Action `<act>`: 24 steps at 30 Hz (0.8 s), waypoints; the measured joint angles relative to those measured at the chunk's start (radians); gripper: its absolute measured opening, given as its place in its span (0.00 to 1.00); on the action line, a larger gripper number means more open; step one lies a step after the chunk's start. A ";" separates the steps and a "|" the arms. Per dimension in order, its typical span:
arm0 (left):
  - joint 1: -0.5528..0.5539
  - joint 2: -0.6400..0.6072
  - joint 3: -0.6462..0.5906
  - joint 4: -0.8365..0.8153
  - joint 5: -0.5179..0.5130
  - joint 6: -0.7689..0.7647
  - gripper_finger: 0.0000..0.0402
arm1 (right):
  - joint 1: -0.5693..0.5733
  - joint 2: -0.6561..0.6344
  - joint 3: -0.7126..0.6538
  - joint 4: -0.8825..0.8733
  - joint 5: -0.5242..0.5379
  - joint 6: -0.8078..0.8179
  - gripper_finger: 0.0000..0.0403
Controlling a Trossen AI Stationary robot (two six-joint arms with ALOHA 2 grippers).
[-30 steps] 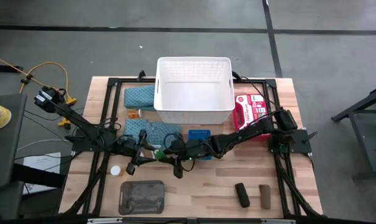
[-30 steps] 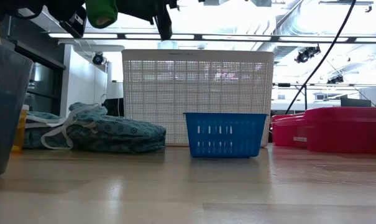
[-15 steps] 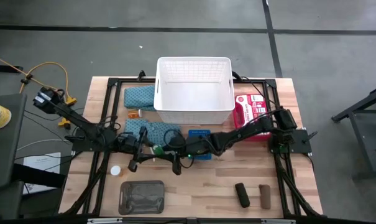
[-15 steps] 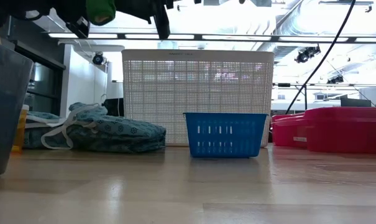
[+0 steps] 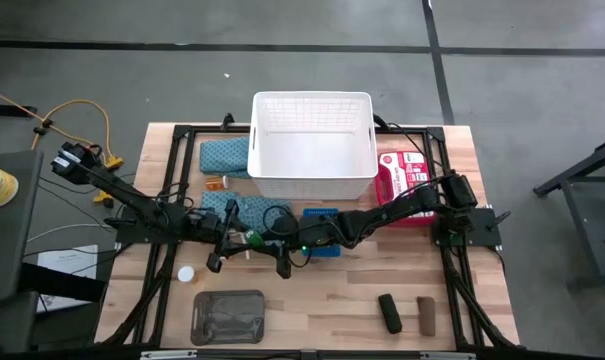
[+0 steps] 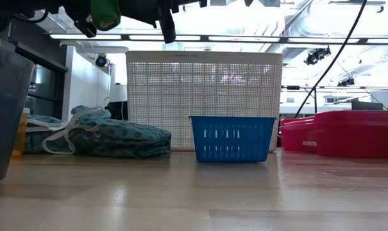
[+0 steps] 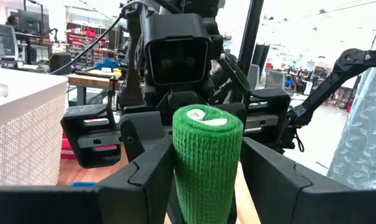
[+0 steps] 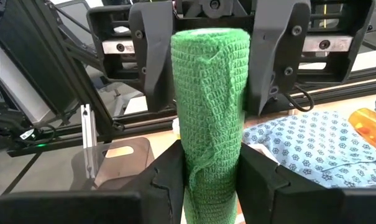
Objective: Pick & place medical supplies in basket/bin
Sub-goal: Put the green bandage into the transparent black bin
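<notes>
Cloths, two of them, teal with a small print, lie at the table's left: one beside the white basket, the other just in front of the basket's left corner, partly under the arms. A tiny orange vial sits between them. One white disc lies near the front left, and one flat grey tray at the front edge.

Above the nearer cloth the two grippers meet around a single green roll. The left gripper has its jaws set against the roll's sides at one end; the right gripper is clamped on the other end, so both hold it, lifted clear of the table. In the low view the roll hangs high at the left.

One big white basket stands at the back centre, with one small blue basket in front of it. Red packages with white labels lie to the right; the print cannot be read. Two dark rolls, one black and one brown, lie side by side at the front right.
</notes>
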 joint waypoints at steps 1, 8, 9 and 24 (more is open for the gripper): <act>0.000 0.000 0.000 0.002 0.000 0.000 0.44 | 0.000 0.000 0.000 0.000 0.000 0.000 0.27; -0.001 0.000 0.000 0.002 -0.001 -0.009 0.39 | 0.000 0.000 0.000 -0.001 -0.001 0.000 0.27; -0.002 0.000 0.000 0.000 -0.001 -0.009 0.37 | 0.000 0.000 0.000 -0.001 -0.003 0.000 0.27; -0.002 0.000 0.000 -0.001 -0.001 -0.012 0.23 | 0.000 0.000 0.000 -0.002 0.000 0.001 0.27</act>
